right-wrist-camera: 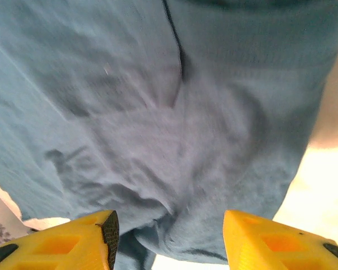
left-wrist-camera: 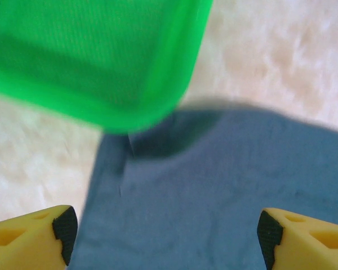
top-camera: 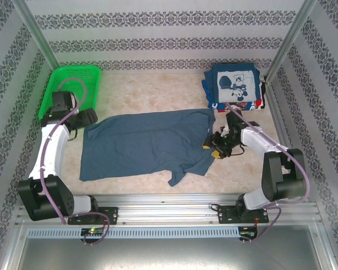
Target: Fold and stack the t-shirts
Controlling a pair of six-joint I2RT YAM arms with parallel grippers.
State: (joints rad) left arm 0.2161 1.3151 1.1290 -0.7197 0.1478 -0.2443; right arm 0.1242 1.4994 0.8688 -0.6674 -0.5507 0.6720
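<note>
Cream fleece table [top-camera: 158, 93], patterned walls [top-camera: 158, 34]; slate-blue shirt [top-camera: 141, 143] lies flat; both arms' jaws spread apart.

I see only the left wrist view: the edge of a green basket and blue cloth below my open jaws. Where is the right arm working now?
Observer: Its jaws are at the right end of the slate-blue shirt, open, with cloth between them.
Operator: Is any shirt already folded?
Observer: Yes. A stack of folded printed shirts lies at the far right corner of the table.
Operator: And the blue one, is it flat?
Observer: Mostly. It is spread with the hem to the left, and one sleeve points toward the near edge.
</note>
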